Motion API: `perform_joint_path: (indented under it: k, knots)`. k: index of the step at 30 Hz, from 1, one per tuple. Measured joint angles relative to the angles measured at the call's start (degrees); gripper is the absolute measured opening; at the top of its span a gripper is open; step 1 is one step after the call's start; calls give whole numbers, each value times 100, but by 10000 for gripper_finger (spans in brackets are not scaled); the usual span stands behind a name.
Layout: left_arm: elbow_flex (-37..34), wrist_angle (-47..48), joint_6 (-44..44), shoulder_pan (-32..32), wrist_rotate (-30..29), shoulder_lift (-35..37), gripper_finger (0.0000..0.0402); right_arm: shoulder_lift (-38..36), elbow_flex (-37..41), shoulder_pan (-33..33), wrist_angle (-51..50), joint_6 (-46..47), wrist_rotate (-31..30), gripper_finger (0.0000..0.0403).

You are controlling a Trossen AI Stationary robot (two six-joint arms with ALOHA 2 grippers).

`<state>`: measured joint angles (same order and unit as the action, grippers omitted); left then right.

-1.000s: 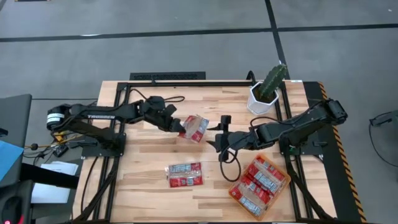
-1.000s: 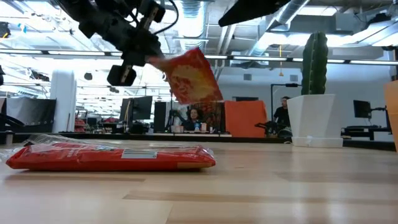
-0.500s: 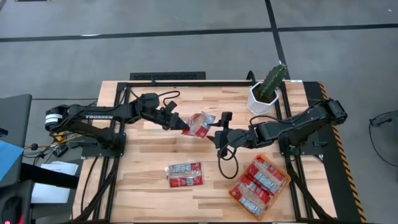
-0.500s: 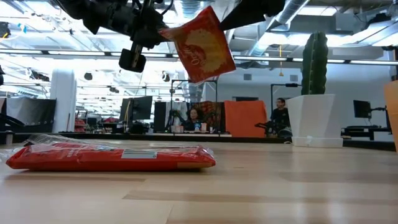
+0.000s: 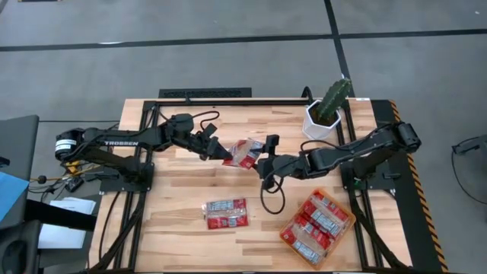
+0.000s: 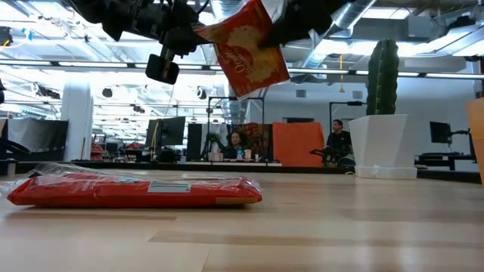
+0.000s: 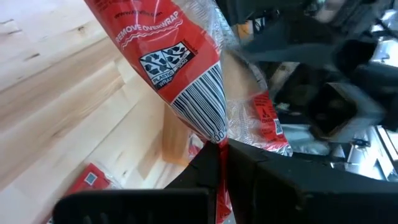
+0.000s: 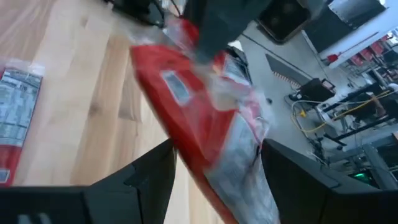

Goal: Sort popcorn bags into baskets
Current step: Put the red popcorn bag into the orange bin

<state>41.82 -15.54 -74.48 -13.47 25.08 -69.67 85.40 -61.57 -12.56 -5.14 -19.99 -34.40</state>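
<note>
A red-orange popcorn bag [image 5: 243, 152] in clear wrap hangs in the air over the middle of the table, held by my left gripper [image 5: 226, 157], which is shut on its left end. In the low view the bag [image 6: 246, 49] is tilted, high above the wood. My right gripper [image 5: 265, 157] is open at the bag's right end, and the right wrist view shows the bag [image 8: 205, 124] between its two fingers. The orange basket [image 5: 346, 230] at the near right holds several small red packets. One more small packet lies flat on the table. My left gripper pinches the bag's gathered wrap end below the barcode [image 7: 217, 138] between its two fingers, coming roughly level from the table's left. The bag is lifted clear and sticks out tilted beyond the fingers. My right gripper's fingers [image 8: 149, 174] flank the bag's other end; whether they touch it I cannot tell.
A white pot with a cactus [image 5: 326, 113] stands at the far right of the table. A cable loop [image 5: 270, 199] hangs below my right gripper. Bare wood lies at the near left and between the packet and the basket.
My left gripper has raised the bag and carried it a little toward the table's right, tipping it more upright. My right gripper has moved toward the table's left and far edge until its open fingers stand around the bag's right end.
</note>
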Motion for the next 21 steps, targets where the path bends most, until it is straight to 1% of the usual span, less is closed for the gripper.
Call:
perform_joint_path:
  k: [2,4,5,8,10,13,14,15,18,21]
  knots:
    - [0,-52,-18,0,24,0,0,37,36,-7,-44,-36,-132,248]
    - [4,-81,-28,0,23,2,0,103,-1,-7,246,-98,-137,225]
    - [4,-101,-34,0,22,2,0,109,0,-10,224,-129,-147,209]
    - [4,-120,-37,2,-80,2,0,128,13,-15,154,-130,-153,150]
    - [4,-140,14,2,-192,2,4,118,3,-15,176,-66,-180,102]
    - [4,-197,272,0,-313,2,25,82,3,-17,90,118,-166,32]
    - [4,-222,360,2,-315,3,36,64,3,-18,85,134,-130,21]
    - [4,-234,452,2,-317,9,49,57,3,-17,86,151,-86,17]
    - [4,-258,753,1,-329,9,94,62,3,-17,61,403,-48,31]
    - [4,-316,964,-37,-289,8,137,57,1,-45,-132,1221,146,28]
